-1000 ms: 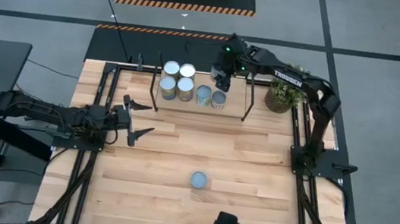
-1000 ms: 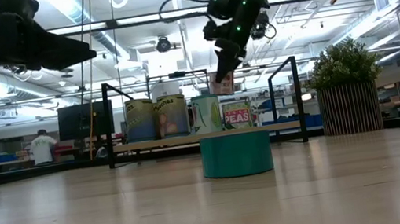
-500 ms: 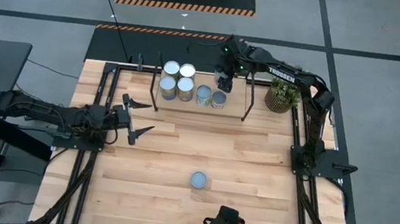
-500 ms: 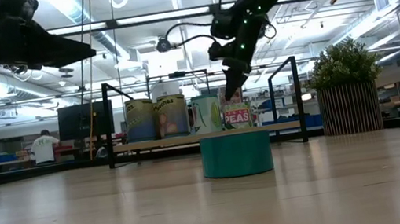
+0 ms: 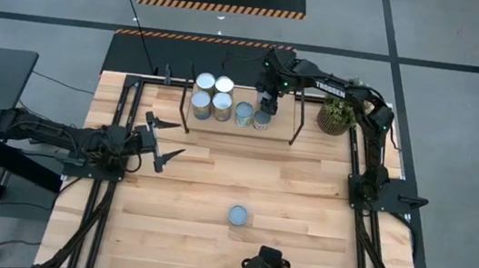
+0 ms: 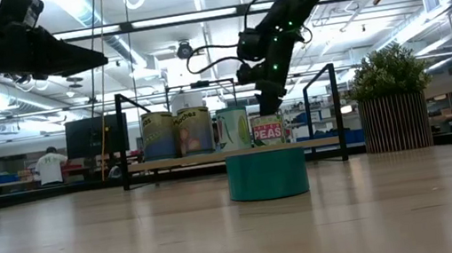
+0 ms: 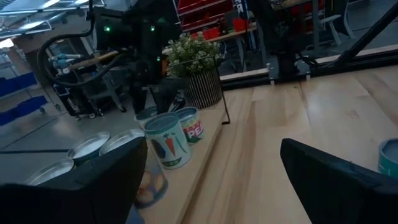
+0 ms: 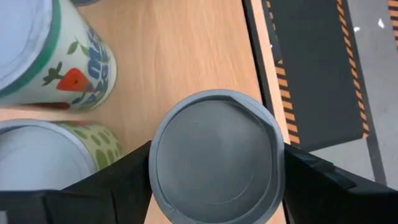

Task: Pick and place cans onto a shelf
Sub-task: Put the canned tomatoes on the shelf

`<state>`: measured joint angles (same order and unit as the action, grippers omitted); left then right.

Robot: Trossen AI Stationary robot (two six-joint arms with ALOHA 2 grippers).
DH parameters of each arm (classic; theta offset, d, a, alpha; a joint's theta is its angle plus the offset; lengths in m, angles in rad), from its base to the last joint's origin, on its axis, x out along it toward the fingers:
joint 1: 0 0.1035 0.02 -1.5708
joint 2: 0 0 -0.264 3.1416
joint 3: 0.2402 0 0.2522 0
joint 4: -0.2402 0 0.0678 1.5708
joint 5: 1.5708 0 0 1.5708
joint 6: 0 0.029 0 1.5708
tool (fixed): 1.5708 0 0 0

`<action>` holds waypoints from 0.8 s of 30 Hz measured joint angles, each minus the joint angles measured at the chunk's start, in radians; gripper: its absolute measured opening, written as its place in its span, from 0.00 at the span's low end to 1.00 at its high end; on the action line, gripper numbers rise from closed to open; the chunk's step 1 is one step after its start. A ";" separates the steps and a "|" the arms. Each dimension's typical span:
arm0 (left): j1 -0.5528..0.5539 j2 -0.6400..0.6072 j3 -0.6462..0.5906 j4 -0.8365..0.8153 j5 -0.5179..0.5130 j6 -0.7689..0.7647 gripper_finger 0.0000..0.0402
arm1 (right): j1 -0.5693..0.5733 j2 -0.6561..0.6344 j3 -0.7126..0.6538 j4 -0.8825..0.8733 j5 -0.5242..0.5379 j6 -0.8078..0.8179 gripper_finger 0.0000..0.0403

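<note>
When I look from above, I count six cans on the shelf [image 5: 239, 125]; the right gripper [image 5: 265, 100] pinches one more can [image 5: 262, 119] there, and one can [image 5: 238, 215] waits well apart.

Low view: that teal can hides part of the shelf.

Left wrist: left gripper [image 7: 205, 171], fingers spread, empty.

Right wrist: plant unseen.

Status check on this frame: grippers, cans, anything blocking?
Right gripper shut on a can at the shelf. Left gripper open, idle over the table. One teal can left mid-table. Nothing blocking.
</note>
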<state>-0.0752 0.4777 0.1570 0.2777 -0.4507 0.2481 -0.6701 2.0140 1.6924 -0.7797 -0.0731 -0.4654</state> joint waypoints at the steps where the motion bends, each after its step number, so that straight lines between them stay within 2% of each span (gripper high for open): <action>1: 0.000 0.000 0.000 0.000 0.000 0.000 0.93 | 0.000 0.000 0.000 0.001 0.000 -0.002 0.74; 8: 0.000 0.000 0.000 0.001 -0.001 0.001 0.93 | 0.001 -0.001 0.000 -0.022 -0.034 -0.009 0.75; 24: 0.000 0.000 0.000 0.001 -0.001 0.003 0.93 | 0.003 -0.001 0.000 -0.052 -0.034 -0.010 0.79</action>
<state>-0.0750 0.4778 0.1570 0.2787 -0.4515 0.2508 -0.6674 2.0129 1.6924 -0.8314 -0.1070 -0.4751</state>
